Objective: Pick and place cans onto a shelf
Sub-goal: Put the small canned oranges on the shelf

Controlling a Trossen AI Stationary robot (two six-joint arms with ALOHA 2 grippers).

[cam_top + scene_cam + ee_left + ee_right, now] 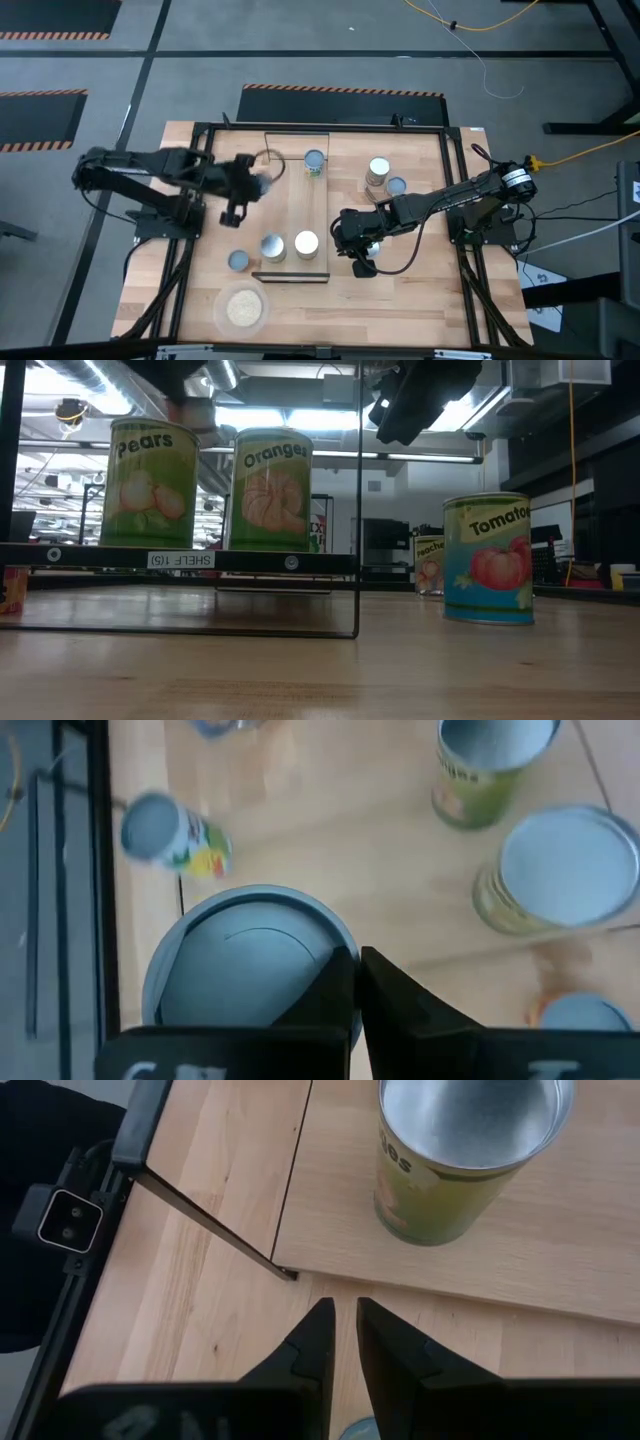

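Risk noted: can (245, 960) pinched by left gripper (243, 190) may topple shelf (296, 205) cans at 6 o'clock; right gripper (340, 1342) pressed together.

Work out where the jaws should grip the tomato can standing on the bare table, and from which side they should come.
Grip the tomato can across its curved side wall, around mid-height, coming straight down from above. It stands upright on the table with open space on both sides, and its flat round top probably offers nothing to pinch.
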